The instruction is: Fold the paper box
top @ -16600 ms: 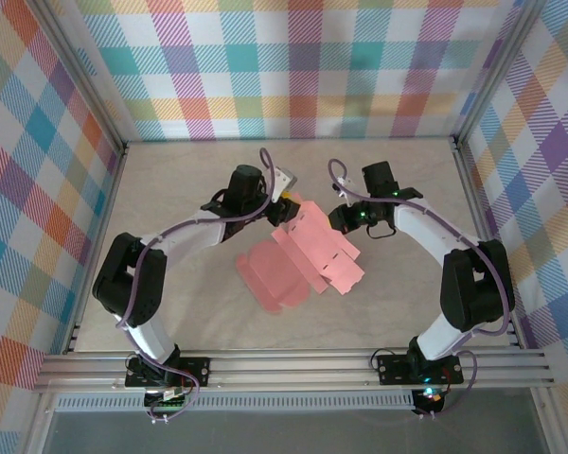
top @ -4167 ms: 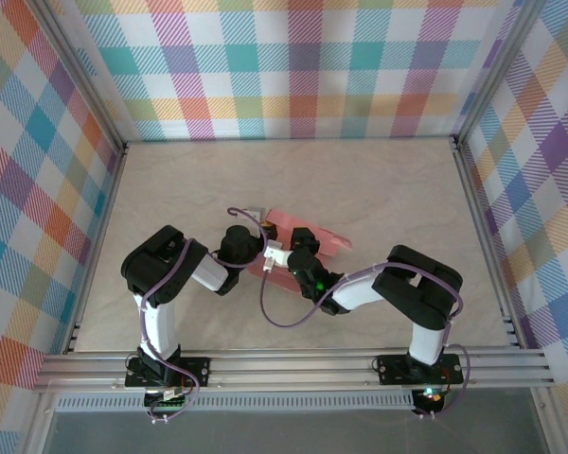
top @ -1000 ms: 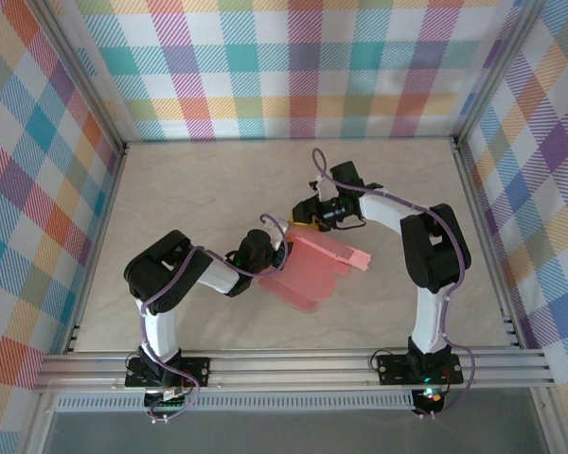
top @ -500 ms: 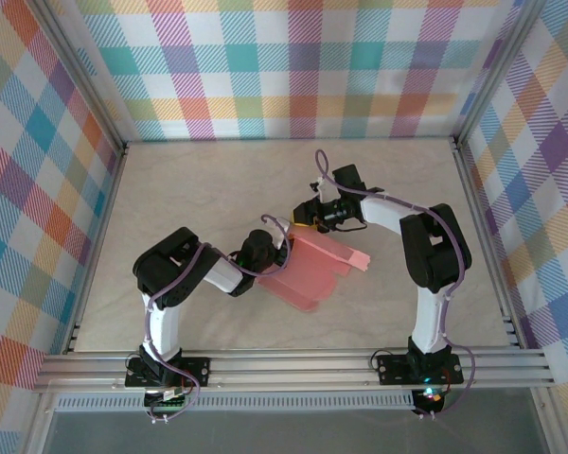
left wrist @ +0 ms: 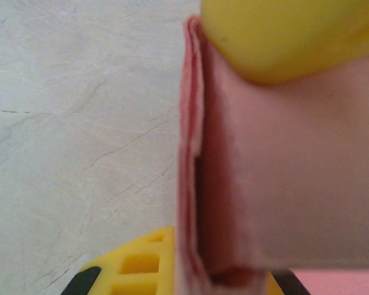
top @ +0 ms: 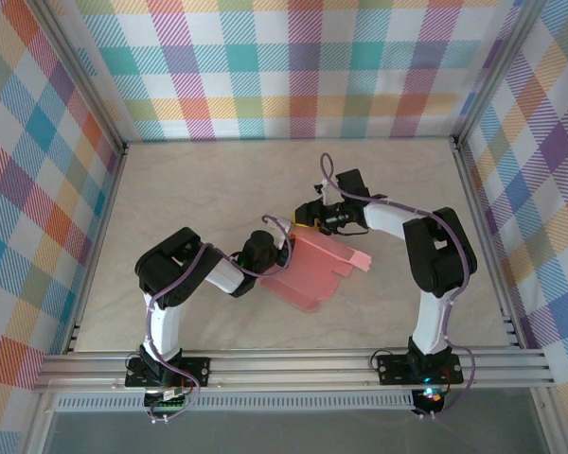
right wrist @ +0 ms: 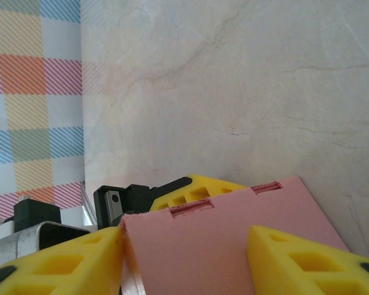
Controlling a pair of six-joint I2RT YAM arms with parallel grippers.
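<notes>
The paper box [top: 314, 270] is a salmon-pink card, partly folded, lying mid-table with one panel raised. My left gripper [top: 280, 252] is shut on its left edge. In the left wrist view the doubled card edge [left wrist: 190, 153] runs between my yellow fingers [left wrist: 283, 37], one on the left and one on the right. My right gripper [top: 309, 218] stands at the box's far left corner. In the right wrist view its jaws [right wrist: 184, 264] are open, the pink panel [right wrist: 227, 239] spans between them, and the left fingertip touches the panel's fold edge. The left gripper's yellow finger [right wrist: 200, 187] shows behind the panel.
The pale marble-patterned tabletop [top: 189, 189] is bounded by checked walls [top: 303, 66] on three sides and an aluminium rail [top: 293, 364] at the near edge. Both arms bend inward toward the middle of the table.
My left gripper has closed on the box's left edge and its elbow has drifted right. My right gripper has shifted to the left. The box has hardly moved.
</notes>
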